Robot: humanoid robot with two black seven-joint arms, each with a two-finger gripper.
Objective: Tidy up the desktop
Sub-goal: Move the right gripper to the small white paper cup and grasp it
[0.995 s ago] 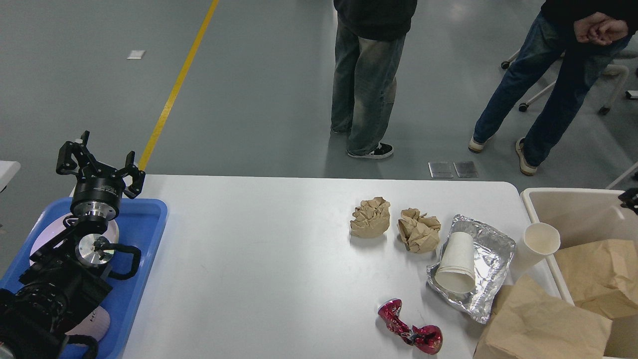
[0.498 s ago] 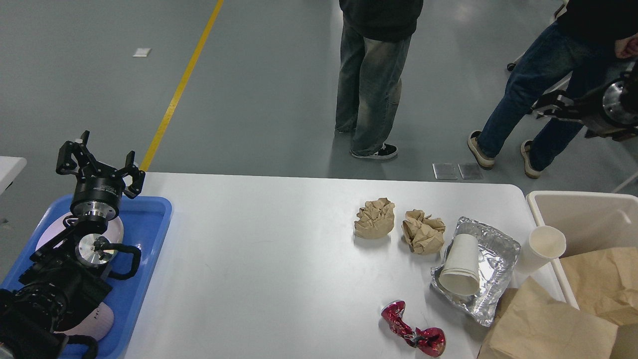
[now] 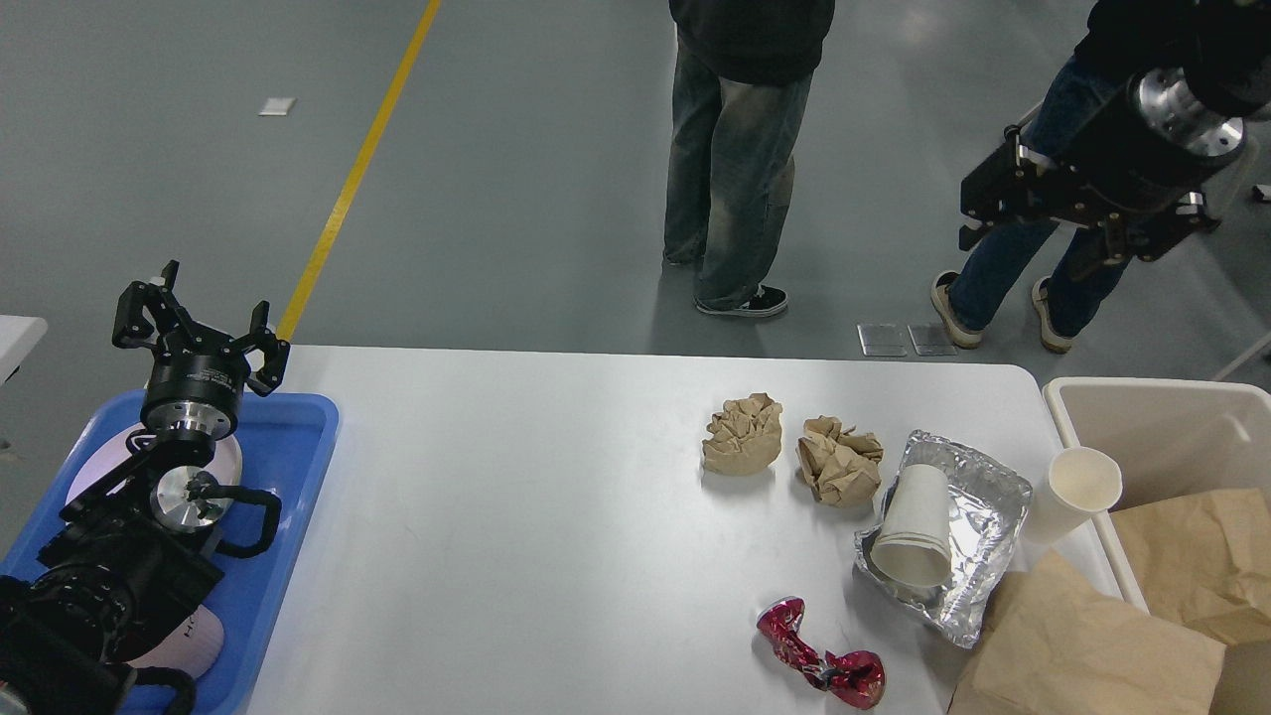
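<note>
The desktop [image 3: 516,516] is a wide white tabletop. On its right half lie two crumpled brown paper balls [image 3: 740,434] [image 3: 841,460], a foil tray [image 3: 998,497] with a white paper cup [image 3: 914,526] on its side in it, and a crumpled red wrapper [image 3: 819,667]. A second paper cup [image 3: 1077,492] leans at the right edge. My left gripper [image 3: 194,313] stands open and empty above the blue tray's far end. High above the floor beyond the table's far right corner, my right gripper [image 3: 1038,238] is open and holds nothing.
A blue tray [image 3: 293,477] with a white plate [image 3: 228,459] sits at the left edge under my left arm. A beige bin [image 3: 1152,417] with brown paper stands at the right, a brown paper bag [image 3: 1082,645] before it. Two people [image 3: 735,149] stand beyond the table.
My right arm has come into view and swung up and leftward from the right edge. The left arm and the items on the table have stayed put.
</note>
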